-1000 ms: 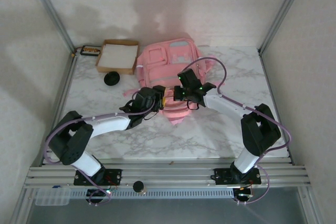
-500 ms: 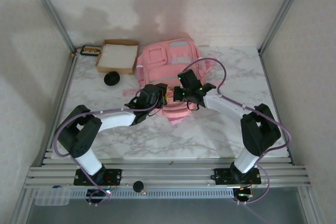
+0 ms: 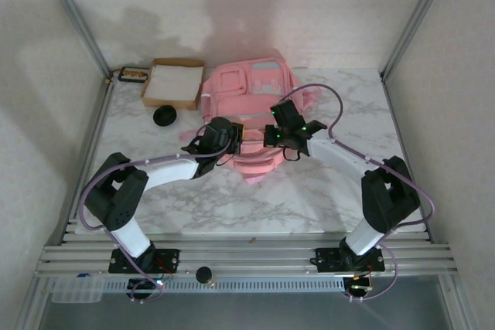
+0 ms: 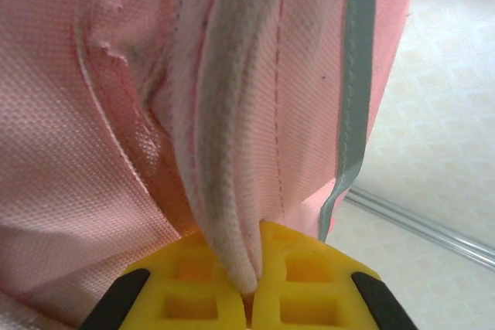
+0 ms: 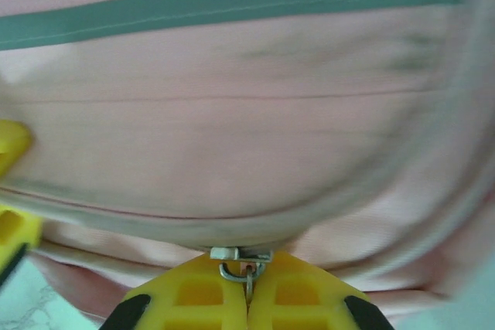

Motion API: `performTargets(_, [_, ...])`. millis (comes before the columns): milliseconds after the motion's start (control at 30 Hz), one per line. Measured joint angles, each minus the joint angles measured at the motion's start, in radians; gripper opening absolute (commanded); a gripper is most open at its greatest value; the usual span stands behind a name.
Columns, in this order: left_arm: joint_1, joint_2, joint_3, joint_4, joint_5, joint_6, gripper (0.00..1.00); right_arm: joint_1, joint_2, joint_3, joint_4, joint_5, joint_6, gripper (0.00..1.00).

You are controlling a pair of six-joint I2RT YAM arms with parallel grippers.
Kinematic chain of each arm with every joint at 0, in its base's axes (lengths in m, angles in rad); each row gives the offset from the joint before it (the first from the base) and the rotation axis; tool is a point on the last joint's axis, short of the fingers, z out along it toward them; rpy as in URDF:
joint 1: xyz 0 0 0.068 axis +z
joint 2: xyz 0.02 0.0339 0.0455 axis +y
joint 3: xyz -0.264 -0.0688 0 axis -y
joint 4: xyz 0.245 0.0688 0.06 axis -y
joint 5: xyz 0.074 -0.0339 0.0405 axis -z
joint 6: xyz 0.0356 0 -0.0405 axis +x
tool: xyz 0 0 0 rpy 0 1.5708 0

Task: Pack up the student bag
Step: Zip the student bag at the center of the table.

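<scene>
The student bag (image 3: 246,98), pink with grey-white panels, lies flat at the back middle of the marble table. My left gripper (image 3: 232,139) is at the bag's near left edge. Its yellow fingers (image 4: 193,291) are shut on a padded fold of the pink fabric (image 4: 232,191). My right gripper (image 3: 273,137) is at the near edge just to the right. It is shut on the metal zip pull (image 5: 246,268) of a grey-edged zip line (image 5: 232,222) on the student bag (image 5: 232,113). A yellow finger of the left gripper (image 5: 11,226) shows at the left of the right wrist view.
A brown cardboard box with a white inside (image 3: 174,83) stands left of the bag, with a small black tray (image 3: 131,75) to its left. A black round thing (image 3: 164,116) lies in front of the box. Metal frame posts line both sides of the table (image 3: 332,191).
The left gripper moved up to the bag's near edge and closed on a fold of fabric. The right gripper shifted right with the zip pull, still shut.
</scene>
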Motion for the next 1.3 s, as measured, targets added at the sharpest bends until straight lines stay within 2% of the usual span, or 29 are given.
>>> performTargets(200, [0.026, -0.044, -0.002, -0.067, 0.063, 0.121, 0.0, -0.084, -0.051, -0.011, -0.028, -0.068, -0.048, 0.0])
performTargets(400, [0.052, -0.057, -0.007, -0.094, 0.105, 0.241, 0.0, -0.129, -0.013, 0.05, -0.095, -0.156, -0.1, 0.0])
performTargets(667, [0.107, -0.074, 0.003, -0.133, 0.18, 0.409, 0.0, -0.146, 0.0, 0.1, -0.139, -0.206, -0.15, 0.0])
performTargets(900, [0.167, -0.076, 0.038, -0.201, 0.252, 0.534, 0.0, -0.154, 0.024, 0.135, -0.158, -0.254, -0.291, 0.0])
performTargets(1300, [0.232, -0.002, 0.175, -0.313, 0.322, 0.704, 0.0, -0.157, 0.106, 0.238, -0.188, -0.2, -0.448, 0.0])
